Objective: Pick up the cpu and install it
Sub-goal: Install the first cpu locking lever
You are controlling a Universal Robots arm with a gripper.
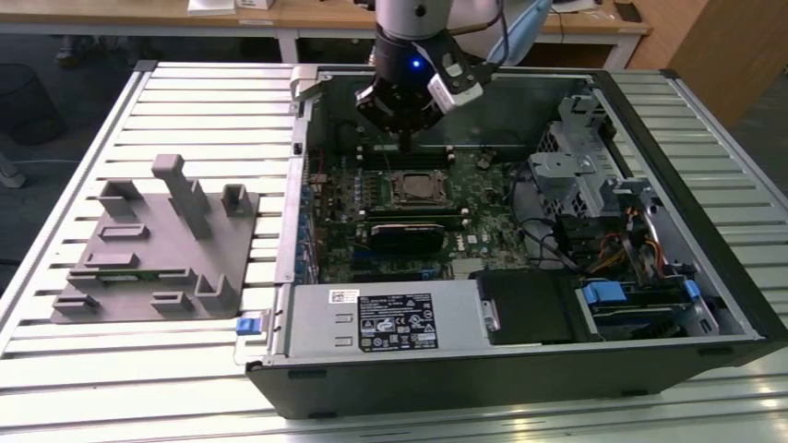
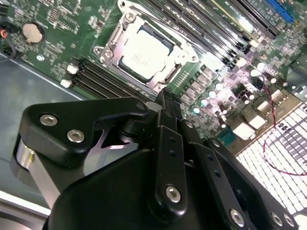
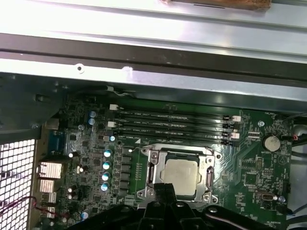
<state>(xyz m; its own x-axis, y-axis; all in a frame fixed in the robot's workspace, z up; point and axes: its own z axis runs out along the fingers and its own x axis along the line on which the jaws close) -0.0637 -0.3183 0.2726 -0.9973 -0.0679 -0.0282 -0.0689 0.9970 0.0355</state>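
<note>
Hovering with fingers closed together and empty, the gripper (image 1: pixel 403 138) hangs just above the cpu (image 3: pixel 181 176), already seated in its socket (image 2: pixel 144 50); light, rigid, fragile, best gripped by opposite edges.

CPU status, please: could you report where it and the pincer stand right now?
Pincer over open case, fingers together, holding nothing. CPU seated in socket on motherboard, silvery top exposed. Nothing between pincer and CPU.
</note>
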